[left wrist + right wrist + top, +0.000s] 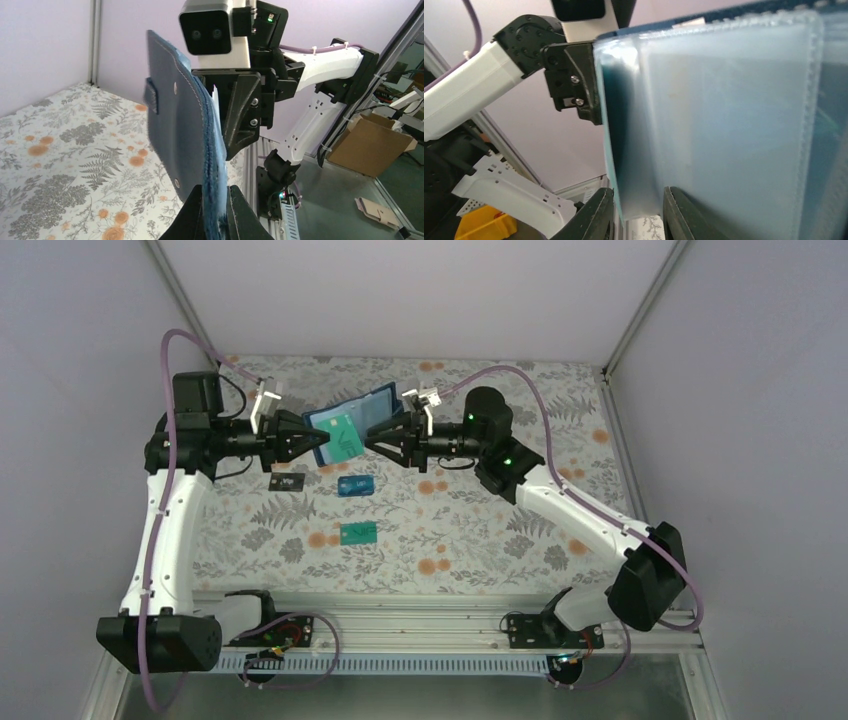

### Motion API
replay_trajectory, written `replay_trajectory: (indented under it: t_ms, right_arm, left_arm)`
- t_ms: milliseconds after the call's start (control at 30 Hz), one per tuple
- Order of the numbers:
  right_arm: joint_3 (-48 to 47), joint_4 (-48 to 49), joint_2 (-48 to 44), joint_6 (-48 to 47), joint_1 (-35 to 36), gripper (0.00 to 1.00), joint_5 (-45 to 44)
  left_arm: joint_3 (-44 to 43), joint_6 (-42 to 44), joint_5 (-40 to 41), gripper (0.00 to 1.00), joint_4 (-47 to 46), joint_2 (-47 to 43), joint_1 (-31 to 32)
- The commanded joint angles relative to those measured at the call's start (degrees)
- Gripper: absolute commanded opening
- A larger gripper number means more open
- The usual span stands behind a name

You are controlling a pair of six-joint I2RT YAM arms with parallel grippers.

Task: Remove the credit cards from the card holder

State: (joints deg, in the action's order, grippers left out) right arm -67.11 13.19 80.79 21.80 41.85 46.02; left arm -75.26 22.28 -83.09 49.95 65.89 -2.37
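The dark navy card holder (pixel 368 408) is held open in the air above the far middle of the table. My left gripper (pixel 312 436) is shut on its left edge, and the left wrist view shows the holder (pixel 175 125) pinched edge-on between my fingertips (pixel 216 192). A teal-green card (pixel 340 436) sticks out of the holder. My right gripper (pixel 370 442) faces the left one. In the right wrist view its jaws (pixel 636 192) are still part open near this card's edge (pixel 610 150) and a clear plastic pocket (pixel 724 125).
Three cards lie on the floral tablecloth below the grippers: a dark one (pixel 286 482), a bright blue one (pixel 356 486) and a teal-green one (pixel 357 532). Grey walls enclose the table on three sides. The arm bases sit on a rail (pixel 420 635) at the near edge.
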Motion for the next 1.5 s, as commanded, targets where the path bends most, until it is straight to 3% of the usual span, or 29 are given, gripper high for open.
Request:
replay_trajectory:
  t_ms: [0, 367, 667, 800, 1100, 1467]
  right_arm:
    - [-3.4, -2.6, 1.0, -4.5, 1.4, 0.27, 3.8]
    - [-5.5, -5.5, 2.8, -5.7, 1.8, 0.08, 1.1]
    - [-7.0, -6.4, 4.0, -7.7, 3.9, 0.13, 0.9]
    - [-7.6, -6.1, 4.5, -8.6, 4.5, 0.04, 3.2]
    - [-6.0, -9.6, -0.3, -11.8, 3.8, 0.04, 0.3]
    - [-8.3, -12.9, -1.8, -13.4, 2.8, 0.04, -1.5]
  left_arm:
    - [-0.3, 0.5, -3.7, 0.02, -1.2, -0.2, 0.6]
    - [-0.1, 1.4, -3.9, 0.02, -0.4, -0.4, 0.6]
    - [-0.1, 1.7, -4.3, 0.02, -0.1, -0.1, 0.8]
    - [-0.2, 2.4, -4.3, 0.02, 0.4, -0.4, 0.8]
    - [-0.1, 3.9, -4.4, 0.03, 1.3, -0.6, 0.8]
    - [0.0, 8.5, -6.0, 0.15, 5.5, -1.1, 0.8]
